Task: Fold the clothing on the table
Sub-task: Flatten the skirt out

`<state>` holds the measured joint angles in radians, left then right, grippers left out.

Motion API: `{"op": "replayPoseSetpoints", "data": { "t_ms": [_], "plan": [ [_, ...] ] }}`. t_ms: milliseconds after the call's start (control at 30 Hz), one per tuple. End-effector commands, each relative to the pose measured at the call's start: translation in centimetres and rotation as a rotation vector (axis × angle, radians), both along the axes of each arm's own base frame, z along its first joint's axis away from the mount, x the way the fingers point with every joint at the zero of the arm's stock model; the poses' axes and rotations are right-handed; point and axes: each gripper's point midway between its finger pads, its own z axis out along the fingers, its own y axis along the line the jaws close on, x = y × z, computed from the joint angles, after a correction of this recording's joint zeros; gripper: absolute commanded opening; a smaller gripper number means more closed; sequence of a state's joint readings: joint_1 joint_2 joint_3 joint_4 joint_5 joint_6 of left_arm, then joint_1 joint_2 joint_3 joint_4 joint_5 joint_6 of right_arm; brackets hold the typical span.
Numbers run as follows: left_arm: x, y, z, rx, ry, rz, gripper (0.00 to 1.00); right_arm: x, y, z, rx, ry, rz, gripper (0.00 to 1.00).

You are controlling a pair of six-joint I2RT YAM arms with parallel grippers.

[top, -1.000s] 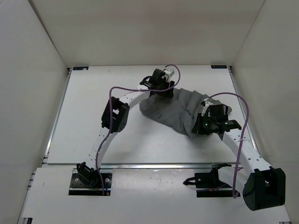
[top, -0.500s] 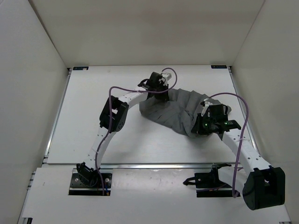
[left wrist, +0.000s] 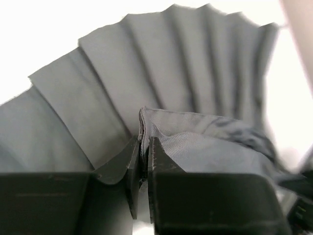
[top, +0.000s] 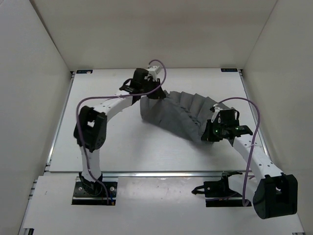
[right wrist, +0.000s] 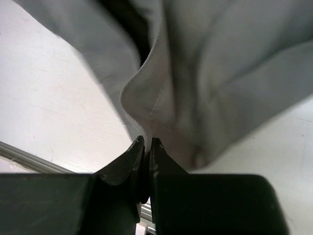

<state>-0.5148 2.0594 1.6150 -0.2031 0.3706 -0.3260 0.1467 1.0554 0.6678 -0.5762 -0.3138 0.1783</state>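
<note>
Left wrist: left gripper [left wrist: 143, 143] clamped on the clothing [left wrist: 186, 83] edge, pleats fanning beyond it; right gripper [right wrist: 145, 142] pinches a fold too.

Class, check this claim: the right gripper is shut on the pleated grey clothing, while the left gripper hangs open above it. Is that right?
No. The left gripper is not open: the left wrist view shows its jaws closed on a fold of the clothing. The right gripper is shut on the clothing, as stated.
</note>
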Motion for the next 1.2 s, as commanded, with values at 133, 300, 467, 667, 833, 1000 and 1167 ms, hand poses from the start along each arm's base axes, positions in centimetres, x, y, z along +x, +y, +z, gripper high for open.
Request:
{"op": "replayPoseSetpoints", "data": {
  "t_ms": [133, 300, 467, 667, 833, 1000, 1167],
  "plan": [
    [-6.2, 6.8, 15.7, -0.235, -0.274, 0.041, 0.00, 1.3, 0.0, 9.9, 0.028, -0.299, 0.089, 0.00],
    [-12.2, 13.9, 25.3, -0.286, -0.522, 0.190, 0.00, 0.1, 1.2, 21.9, 0.087, -0.611, 0.188, 0.00],
    [-16.3, 18.9, 31.7, -0.341, -0.677, 0.292, 0.00, 0.4, 3.2, 28.3, 0.200, -0.741, 0.286, 0.00],
    [-13.0, 20.2, 27.2, -0.268, -0.606, 0.373, 0.00, 4.8, 5.8, 27.9, 0.373, -0.740, 0.404, 0.00],
    [-8.4, 19.7, 24.0, -0.260, -0.600, 0.379, 0.00, 11.0, 8.0, 25.3, 0.354, -0.702, 0.452, 0.00],
    [-2.8, 19.3, 26.5, -0.207, -0.620, 0.375, 0.00, 15.3, 8.7, 32.5, 0.287, -0.837, 0.481, 0.00],
    [-3.3, 20.7, 32.1, -0.204, -0.748, 0.418, 0.00, 16.2, 7.2, 38.4, 0.216, -0.931, 0.474, 0.00]
  ]
}}
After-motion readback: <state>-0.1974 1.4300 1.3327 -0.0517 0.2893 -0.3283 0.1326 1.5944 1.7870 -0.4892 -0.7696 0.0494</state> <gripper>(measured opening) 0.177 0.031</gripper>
